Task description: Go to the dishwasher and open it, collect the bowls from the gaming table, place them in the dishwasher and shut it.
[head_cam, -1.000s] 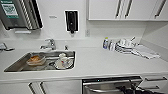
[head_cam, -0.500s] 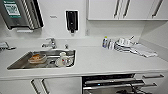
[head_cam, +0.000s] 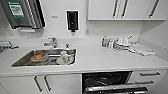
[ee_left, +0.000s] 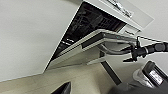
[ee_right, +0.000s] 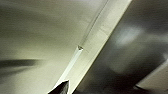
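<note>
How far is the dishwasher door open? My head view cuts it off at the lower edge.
Observer: In the left wrist view the dishwasher door is only partway down. It is tilted, not flat, and the dark interior shows behind it.
Operator: Is anything at its handle?
Observer: Yes. The tip of a black robot arm is right at one end of the bar handle. I cannot tell whether it grips the bar.
</note>
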